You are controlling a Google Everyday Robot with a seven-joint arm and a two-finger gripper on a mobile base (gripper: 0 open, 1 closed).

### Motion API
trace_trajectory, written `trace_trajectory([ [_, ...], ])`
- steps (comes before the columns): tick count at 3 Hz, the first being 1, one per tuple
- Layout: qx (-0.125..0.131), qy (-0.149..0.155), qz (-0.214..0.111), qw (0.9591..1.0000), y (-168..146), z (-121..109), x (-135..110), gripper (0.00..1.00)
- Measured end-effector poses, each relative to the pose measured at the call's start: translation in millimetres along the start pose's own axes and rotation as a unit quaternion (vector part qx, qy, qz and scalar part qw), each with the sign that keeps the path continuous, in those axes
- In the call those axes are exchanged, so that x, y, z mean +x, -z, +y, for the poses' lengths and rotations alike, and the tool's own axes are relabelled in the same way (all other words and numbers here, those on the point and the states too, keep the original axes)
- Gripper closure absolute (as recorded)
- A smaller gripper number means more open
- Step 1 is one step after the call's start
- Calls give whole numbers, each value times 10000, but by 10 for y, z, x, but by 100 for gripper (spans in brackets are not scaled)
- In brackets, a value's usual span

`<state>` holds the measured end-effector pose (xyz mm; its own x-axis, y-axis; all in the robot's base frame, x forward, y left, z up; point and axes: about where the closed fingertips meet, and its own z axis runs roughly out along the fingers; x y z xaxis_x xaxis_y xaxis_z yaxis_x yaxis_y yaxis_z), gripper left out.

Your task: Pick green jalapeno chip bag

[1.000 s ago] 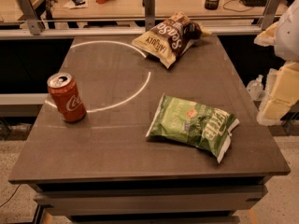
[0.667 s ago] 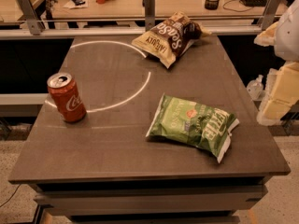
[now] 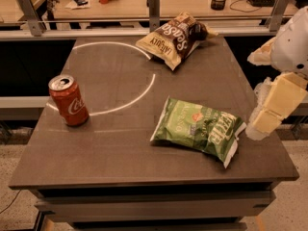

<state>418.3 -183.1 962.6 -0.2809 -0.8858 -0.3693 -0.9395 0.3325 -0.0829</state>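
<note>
Barely begun — green jalapeno chip bag lies flat on counter, ungrasped; gripper hovers at its 3 o'clock by counter edge — open.

The green jalapeno chip bag is lying flat on the table — the gripper is hovering near its white sealed end.
</note>
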Motion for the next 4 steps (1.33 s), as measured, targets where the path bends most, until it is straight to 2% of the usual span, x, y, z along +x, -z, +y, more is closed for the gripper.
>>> trace_trajectory([
  [1,-118,-385,-140,9991,-141,184,-161,0],
  [2,36,-553,-151,9984,-364,275,-318,0],
  [3,243,-513,-198,9982,-618,255,-447,0],
  [4,305,-424,-287,9982,-864,215,-547,0],
])
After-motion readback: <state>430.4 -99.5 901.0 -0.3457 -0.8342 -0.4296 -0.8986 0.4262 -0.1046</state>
